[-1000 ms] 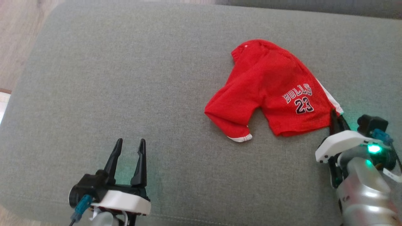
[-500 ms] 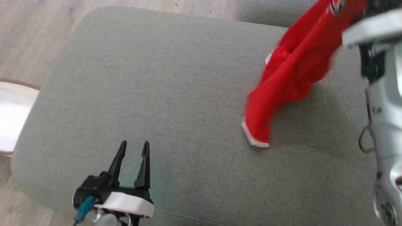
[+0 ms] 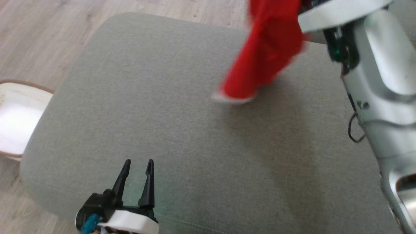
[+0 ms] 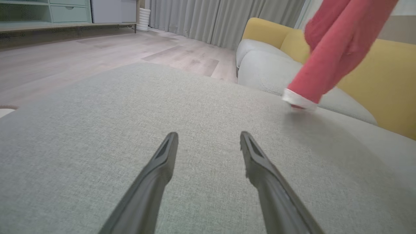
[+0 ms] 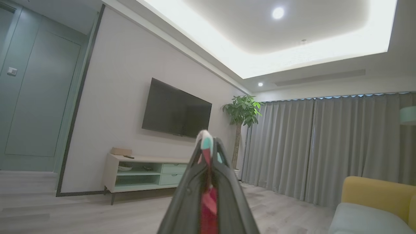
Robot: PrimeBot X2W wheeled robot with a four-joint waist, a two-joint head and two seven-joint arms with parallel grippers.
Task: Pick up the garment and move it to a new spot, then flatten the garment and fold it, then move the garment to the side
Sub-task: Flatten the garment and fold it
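The garment (image 3: 266,48) is bright red with a white hem and hangs in the air over the far right part of the grey cushion (image 3: 146,107). Its lowest white edge (image 3: 232,98) is at or just above the cushion surface. My right gripper (image 5: 208,148) is shut on a pinch of the garment's red and white fabric, raised high. In the head view my right arm (image 3: 373,65) holds the cloth from the upper right. The left wrist view shows the garment (image 4: 331,55) dangling at upper right. My left gripper (image 3: 138,165) is open and empty near the cushion's front edge; its fingers (image 4: 162,169) are spread wide.
Wooden floor (image 3: 39,32) lies left of and beyond the cushion. A white round object with a brown rim (image 3: 13,120) sits on the floor at the left. A yellow sofa with grey seats (image 4: 390,81) stands behind the cushion.
My right gripper closed on the garment's corner and lifted it off the cushion, so it now hangs instead of lying spread. The head camera has shifted. The left gripper moves slowly.
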